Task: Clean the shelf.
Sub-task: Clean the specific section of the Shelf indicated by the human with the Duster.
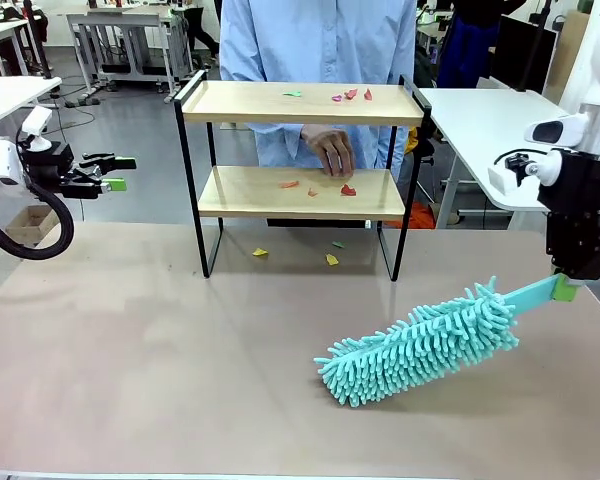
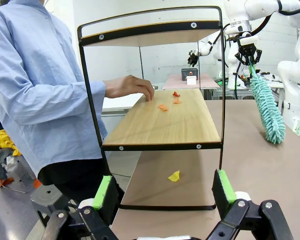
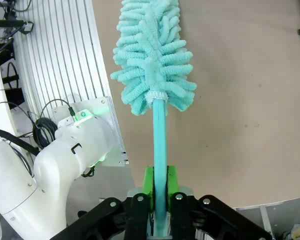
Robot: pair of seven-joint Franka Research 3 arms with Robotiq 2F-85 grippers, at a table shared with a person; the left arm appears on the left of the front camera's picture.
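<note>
The shelf [image 1: 250, 100] stands at the back middle of the table, with red and green paper scraps [image 1: 351, 95] on its top board and red and orange scraps [image 1: 347, 189] on its lower board. A person's hand [image 1: 330, 150] rests on the lower board. My right gripper [image 1: 565, 285] is shut on the handle of a teal fluffy duster [image 1: 420, 345], whose head lies low over the table at front right. The wrist view shows that gripper [image 3: 159, 180] clamped on the duster handle [image 3: 160, 135]. My left gripper [image 1: 108, 172] hovers open at far left, facing the shelf [image 2: 190, 125] from its end.
Yellow scraps [image 1: 260, 252] and a green one [image 1: 337, 244] lie on the brown table [image 1: 160, 360] under the shelf. The person in a light blue shirt [image 1: 320, 40] stands behind it. White tables stand at back right [image 1: 480, 110] and back left [image 1: 5, 95].
</note>
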